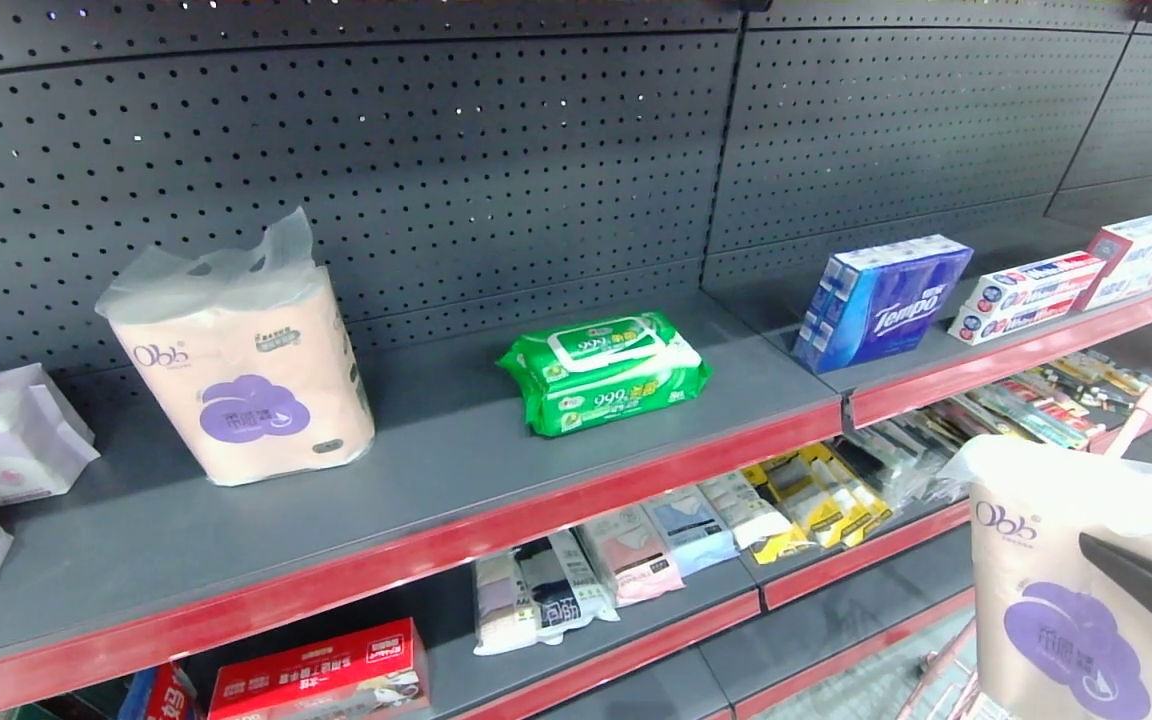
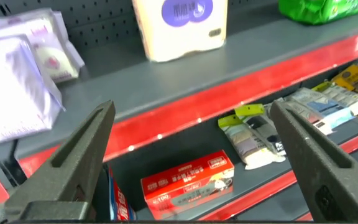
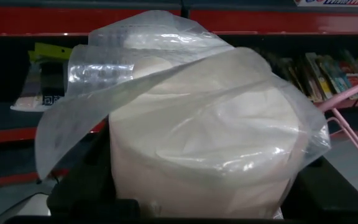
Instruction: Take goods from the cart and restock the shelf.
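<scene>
Cream toilet-roll pack (image 1: 1056,590), purple logo, loose clear wrap: clamped in right jaws; left jaws wide apart, empty

On the grey shelf (image 1: 436,460) a toilet-paper pack (image 1: 246,380) is stood near the left end, and a green wipes pack (image 1: 604,372) is laid mid-shelf.
</scene>
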`<state>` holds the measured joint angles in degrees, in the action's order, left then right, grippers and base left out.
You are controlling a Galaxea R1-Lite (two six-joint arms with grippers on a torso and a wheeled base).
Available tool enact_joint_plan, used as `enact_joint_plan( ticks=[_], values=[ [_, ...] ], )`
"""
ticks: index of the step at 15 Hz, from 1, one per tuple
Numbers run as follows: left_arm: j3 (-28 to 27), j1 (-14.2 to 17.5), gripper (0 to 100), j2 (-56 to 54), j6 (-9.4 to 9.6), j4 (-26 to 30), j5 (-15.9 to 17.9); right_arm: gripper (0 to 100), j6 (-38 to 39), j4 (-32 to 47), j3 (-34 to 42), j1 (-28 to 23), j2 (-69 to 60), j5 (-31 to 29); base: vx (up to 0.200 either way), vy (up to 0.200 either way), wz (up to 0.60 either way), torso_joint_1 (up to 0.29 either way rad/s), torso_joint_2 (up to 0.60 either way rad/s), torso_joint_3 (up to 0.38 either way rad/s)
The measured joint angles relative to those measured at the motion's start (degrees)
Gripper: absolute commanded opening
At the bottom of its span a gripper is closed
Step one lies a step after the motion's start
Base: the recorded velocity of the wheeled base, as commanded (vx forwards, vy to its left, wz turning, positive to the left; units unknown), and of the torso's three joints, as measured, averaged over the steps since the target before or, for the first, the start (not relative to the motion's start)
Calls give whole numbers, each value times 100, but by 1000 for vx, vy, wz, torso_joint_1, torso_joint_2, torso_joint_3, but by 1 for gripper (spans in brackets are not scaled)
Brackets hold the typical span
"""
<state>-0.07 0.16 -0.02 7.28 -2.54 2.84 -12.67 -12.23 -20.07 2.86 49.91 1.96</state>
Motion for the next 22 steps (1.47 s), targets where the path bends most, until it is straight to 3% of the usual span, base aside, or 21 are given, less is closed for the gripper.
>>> enact_joint_plan(
  ticks=[11, 22],
  values=[
    [-2, -2, 100, 0, 2, 7, 6, 0, -165, -6, -57, 11, 122, 2, 0, 0, 0, 170, -353, -187],
    [-2, 0, 100, 0, 11, 11, 16, 0, -542, -33, -71, -20, 108, -13, 0, 0, 0, 5, -11, -4]
  ],
)
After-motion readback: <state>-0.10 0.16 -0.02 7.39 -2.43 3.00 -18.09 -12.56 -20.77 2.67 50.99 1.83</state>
